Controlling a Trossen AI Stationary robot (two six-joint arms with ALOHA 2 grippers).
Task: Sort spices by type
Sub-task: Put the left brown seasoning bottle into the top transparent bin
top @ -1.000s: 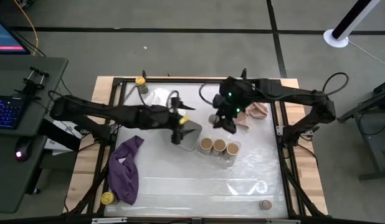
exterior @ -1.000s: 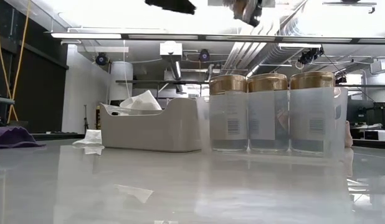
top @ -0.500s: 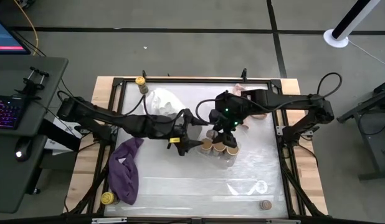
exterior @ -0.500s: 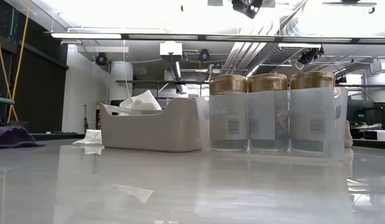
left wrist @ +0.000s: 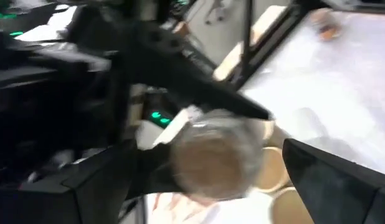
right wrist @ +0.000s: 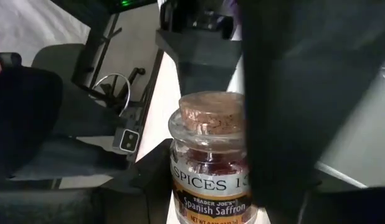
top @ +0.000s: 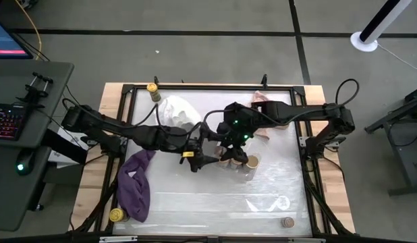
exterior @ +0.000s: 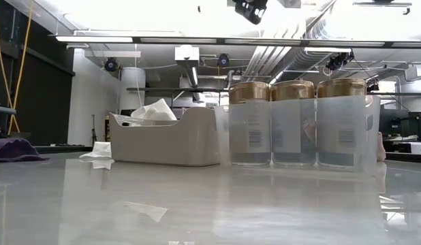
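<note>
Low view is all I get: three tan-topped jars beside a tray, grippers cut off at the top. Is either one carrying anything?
Observer: Yes. The right gripper holds a small cork-topped saffron jar above the middle of the table.
Operator: And the left one?
Observer: The left gripper is open and right up against it. Its wrist view shows that jar between its fingers.
Operator: Any jars outside my frame?
Observer: A tiny brown jar stands alone at a right-side corner of the table.
</note>
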